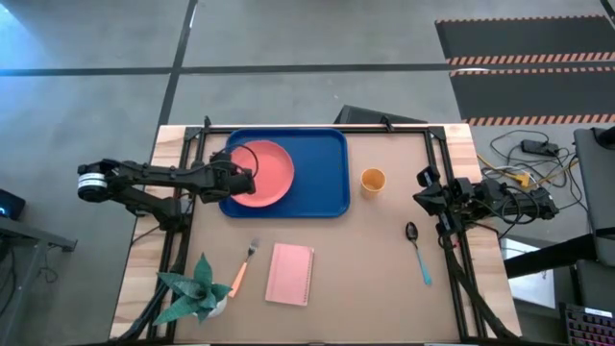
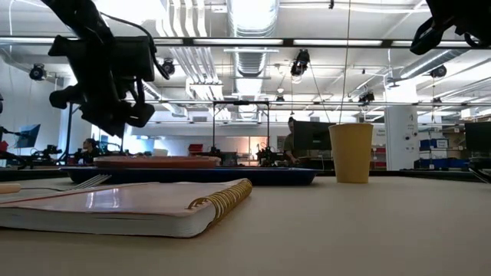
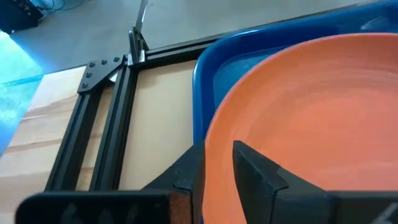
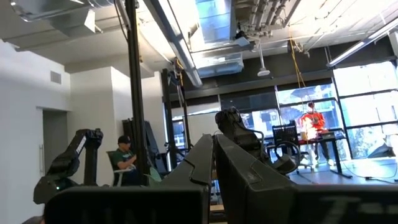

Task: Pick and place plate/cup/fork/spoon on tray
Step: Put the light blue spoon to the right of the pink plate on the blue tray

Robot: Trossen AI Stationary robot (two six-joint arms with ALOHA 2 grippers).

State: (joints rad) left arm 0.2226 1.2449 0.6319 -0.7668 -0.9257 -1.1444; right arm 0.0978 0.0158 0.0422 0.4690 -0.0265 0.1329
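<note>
The coral-pink plate [image 1: 261, 174] lies flat on the left half of the blue tray [image 1: 323, 183]; it also shows in the low view [image 2: 157, 162]. My left gripper [image 1: 246, 179] hovers just above the plate's left rim [image 3: 214, 143], its fingers a little apart and holding nothing. The orange-yellow cup [image 1: 373, 181] stands upright on the table right of the tray. The fork [image 1: 243, 268] and the blue-handled spoon [image 1: 419, 254] lie on the table nearer the front. My right gripper [image 1: 427, 197] waits at the right, shut and empty, raised above the table.
A pink spiral notebook [image 1: 290, 274] lies at the near middle, between the fork and the spoon. A green plant [image 1: 197, 288] stands at the near left corner. Black frame rails [image 1: 197, 144] run along the table's left, far and right sides.
</note>
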